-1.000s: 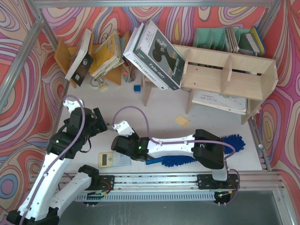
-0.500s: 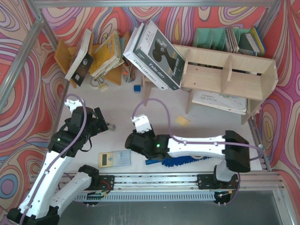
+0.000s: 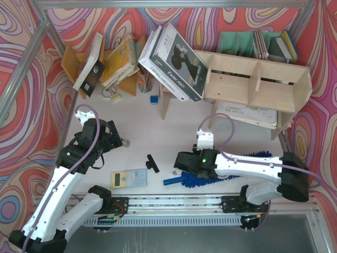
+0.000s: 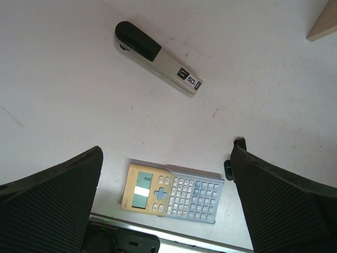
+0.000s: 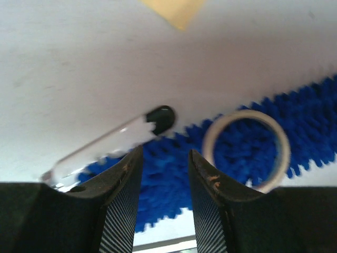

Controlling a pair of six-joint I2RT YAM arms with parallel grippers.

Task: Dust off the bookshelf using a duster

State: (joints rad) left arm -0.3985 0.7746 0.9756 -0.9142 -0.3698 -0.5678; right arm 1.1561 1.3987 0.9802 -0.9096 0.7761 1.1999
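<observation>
The duster (image 3: 205, 182) lay at the near edge of the table (image 3: 158, 126), well short of the bookshelf (image 3: 253, 74). We judged it light, its fluff soft and yielding, so the smooth, stiff handle (image 3: 171, 181) (possibly slippery) was the place to grip. The right gripper (image 5: 164, 158) hovered above it, fingers slightly parted and empty; the left gripper (image 4: 166, 152) gaped, also empty. The stapler (image 4: 158, 58) read "50".

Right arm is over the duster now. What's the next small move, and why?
Probably ease the right gripper further right along the duster before closing. Its jaws stand apart with blue fluff showing between them, nothing gripped yet. Go slowly, because the marker pen lies close beside one jaw and the tape ring rests over the fluff nearby.
</observation>
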